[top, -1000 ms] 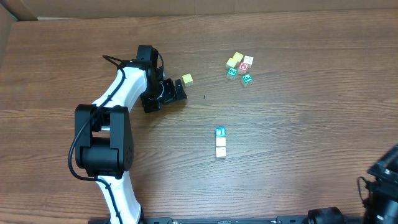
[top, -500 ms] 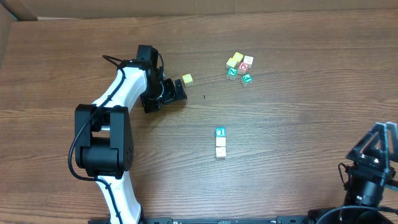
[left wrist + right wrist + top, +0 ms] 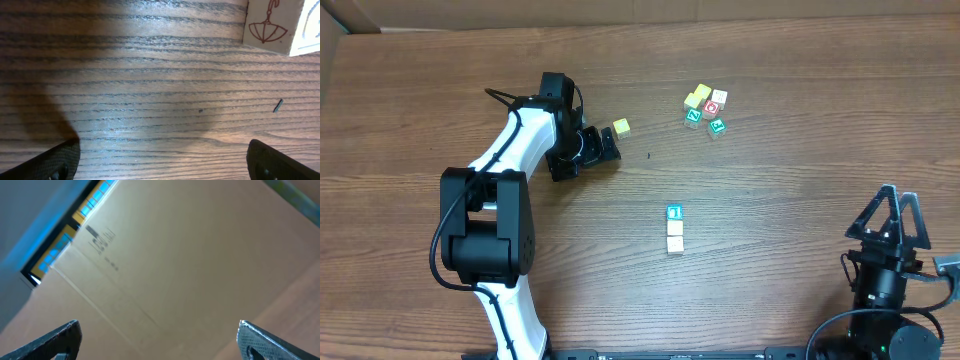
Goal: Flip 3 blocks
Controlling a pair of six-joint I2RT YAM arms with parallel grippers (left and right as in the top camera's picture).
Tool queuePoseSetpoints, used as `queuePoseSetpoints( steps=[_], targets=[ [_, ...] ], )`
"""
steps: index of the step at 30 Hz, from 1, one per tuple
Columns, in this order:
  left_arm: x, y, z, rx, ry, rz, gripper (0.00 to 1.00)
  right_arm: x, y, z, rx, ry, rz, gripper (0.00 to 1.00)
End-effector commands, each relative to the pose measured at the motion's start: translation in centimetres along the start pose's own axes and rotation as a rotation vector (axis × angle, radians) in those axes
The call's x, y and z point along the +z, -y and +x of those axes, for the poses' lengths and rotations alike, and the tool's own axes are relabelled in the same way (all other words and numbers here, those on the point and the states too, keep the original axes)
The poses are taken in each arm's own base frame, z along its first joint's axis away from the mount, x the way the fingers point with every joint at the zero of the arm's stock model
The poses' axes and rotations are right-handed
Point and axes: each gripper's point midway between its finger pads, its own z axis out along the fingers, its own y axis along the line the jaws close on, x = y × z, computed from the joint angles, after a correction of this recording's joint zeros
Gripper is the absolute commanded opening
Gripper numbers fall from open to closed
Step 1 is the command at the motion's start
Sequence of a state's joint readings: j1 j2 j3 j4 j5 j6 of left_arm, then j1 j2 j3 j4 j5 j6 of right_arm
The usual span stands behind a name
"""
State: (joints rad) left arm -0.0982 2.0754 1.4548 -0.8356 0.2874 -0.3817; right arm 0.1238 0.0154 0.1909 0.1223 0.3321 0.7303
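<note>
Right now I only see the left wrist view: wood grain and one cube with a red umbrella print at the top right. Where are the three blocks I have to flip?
Observer: They lie in a tight row mid-table: the blue-faced block at the far end, the pale yellow block in the middle, the cream-white block nearest the bases.
Operator: How does that sit from my arm?
Observer: The left end effector is open beside a lone yellow cube; the row lies to its right and closer to the bases.
Operator: And the other arm?
Observer: The right end effector is open, holds nothing and faces a cardboard wall.
</note>
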Motion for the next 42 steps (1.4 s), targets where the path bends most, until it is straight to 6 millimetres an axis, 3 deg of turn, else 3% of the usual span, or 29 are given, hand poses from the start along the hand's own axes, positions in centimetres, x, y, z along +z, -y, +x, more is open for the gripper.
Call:
queuePoseSetpoints(
  steps=[1, 13, 17, 20, 25, 31, 39, 42],
  targets=[
    [1.4, -0.5, 0.6, 0.020, -0.028, -0.018, 1.00, -0.1, 1.0, 1.0, -0.006, -0.020, 0.012, 1.00],
    [1.4, -0.5, 0.6, 0.020, -0.028, -0.018, 1.00, -0.5, 4.6, 4.4, -0.055, -0.132, 0.123, 1.00],
    [1.4, -0.5, 0.6, 0.020, -0.028, -0.018, 1.00, -0.5, 5.0, 4.1, -0.063, -0.114, 0.146, 1.00],
    [1.4, -0.5, 0.6, 0.020, -0.029, -0.018, 1.00, -0.4, 4.4, 4.3, -0.179, -0.134, 0.106, 1.00],
    [1.4, -0.5, 0.6, 0.020, -0.029, -0.018, 1.00, -0.2, 1.4, 4.3, -0.528, -0.122, -0.083, 1.00],
    [1.4, -0.5, 0.6, 0.020, -0.028, -0.018, 1.00, -0.7, -0.5, 5.8, -0.803, -0.161, -0.264, 1.00],
    [1.4, -0.5, 0.6, 0.020, -0.028, -0.018, 1.00, -1.1, 2.4, 8.7, -0.842, -0.242, -0.243, 1.00],
    [1.4, -0.5, 0.6, 0.020, -0.028, -0.018, 1.00, -1.1, 2.6, 8.9, -0.841, -0.254, -0.240, 1.00]
  ],
)
